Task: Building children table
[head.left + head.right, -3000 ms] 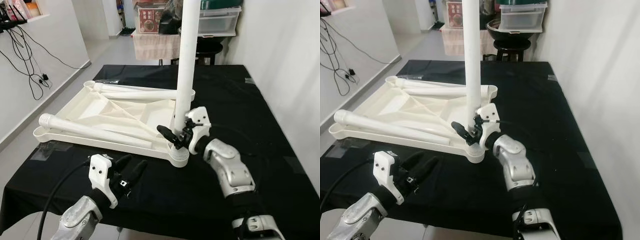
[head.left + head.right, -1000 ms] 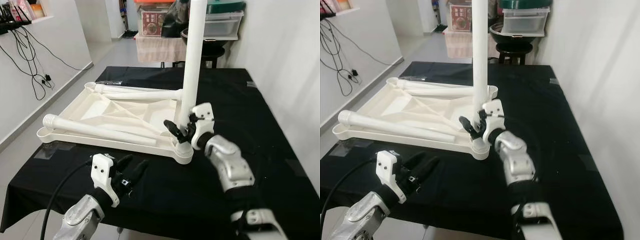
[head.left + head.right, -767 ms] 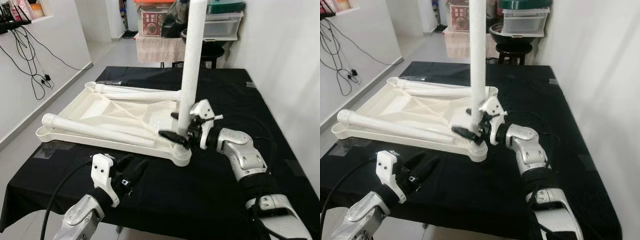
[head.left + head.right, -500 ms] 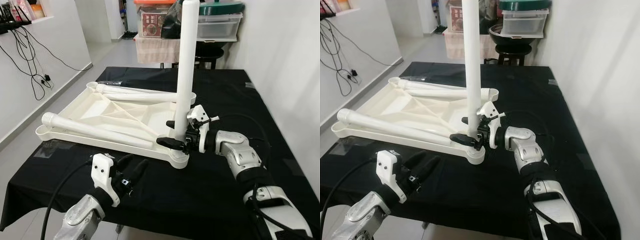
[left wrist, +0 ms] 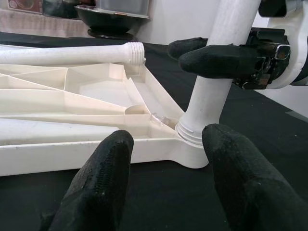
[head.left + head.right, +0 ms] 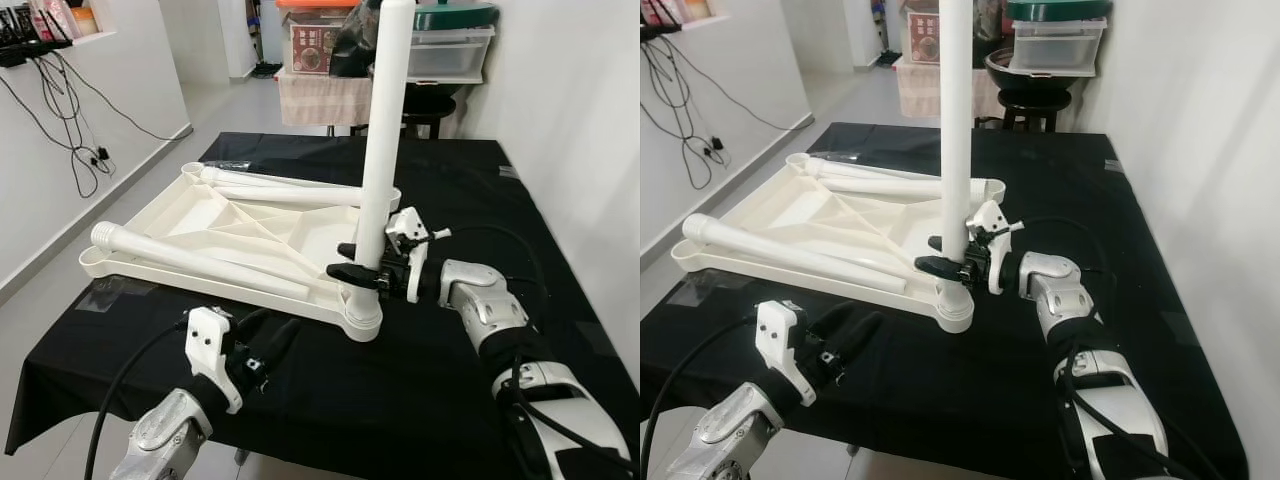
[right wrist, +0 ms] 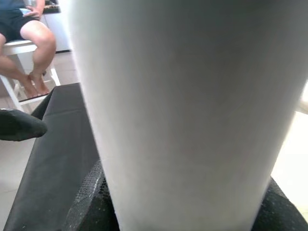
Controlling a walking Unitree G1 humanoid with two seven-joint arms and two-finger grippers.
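Black-draped worktop (image 6: pixel 470 420) with a white wall close along its right edge; open floor on the left and far side. Upturned white tabletop (image 6: pixel 215 225) lies on the left-centre of the worktop, its near edge set back from the worktop's near edge, with bare cloth to the right of it and in front.

One white leg (image 6: pixel 380 130) stands upright in the socket (image 6: pixel 362 312) at the tabletop's near-right corner; its top is cut off in the right eye view. Three loose legs lie inside the tabletop: one (image 6: pixel 195 260) along the near side with its threaded end at the left, two (image 6: pixel 280 185) along the far side.

Right claw (image 6: pixel 356 262) comes in from the right and is closed around the upright leg just above the socket, one black finger (image 6: pixel 352 272) on the near side, the other behind. In the right wrist view the leg blocks nearly everything; a seated person's legs (image 7: pixel 29 43) show far off.

Left claw (image 6: pixel 262 340) hovers low over bare cloth near the worktop's near edge, fingers (image 5: pixel 103 183) spread apart, holding nothing, short of the tabletop. Its arm is cut off at the frame bottom.

Storage bins (image 6: pixel 445 45) and a stool (image 6: pixel 1035 100) stand beyond the far edge; cables (image 6: pixel 75 110) hang on the left wall.
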